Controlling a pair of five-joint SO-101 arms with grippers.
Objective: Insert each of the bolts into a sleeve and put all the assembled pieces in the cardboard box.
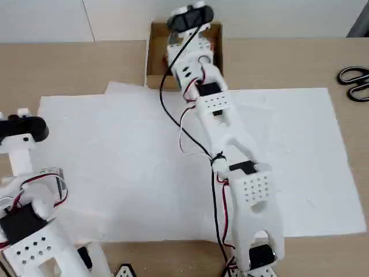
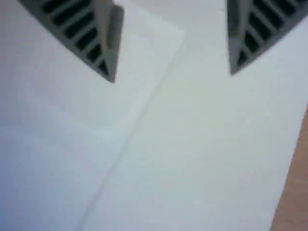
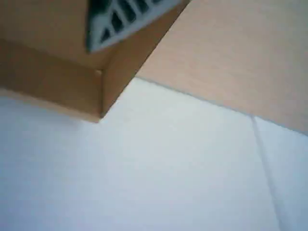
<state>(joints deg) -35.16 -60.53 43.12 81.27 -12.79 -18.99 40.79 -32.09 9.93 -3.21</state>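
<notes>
The cardboard box (image 1: 153, 57) stands at the table's far edge, its inside mostly hidden by my right arm (image 1: 214, 109), which stretches across the paper with its wrist above the box. In the right wrist view, part of my right gripper (image 3: 120, 19) hangs over a corner of the box (image 3: 122, 67), where the paper meets the wood. My left arm (image 1: 29, 231) sits at the near left. Its gripper (image 2: 172, 76) is open, close above overlapping white paper sheets (image 2: 192, 159), with nothing between the fingers.
A large white paper sheet (image 1: 144, 173) covers most of the wooden table (image 1: 69, 63). Black-handled scissors (image 1: 354, 81) lie at the far right on bare wood. A cable (image 1: 173, 115) runs along the right arm.
</notes>
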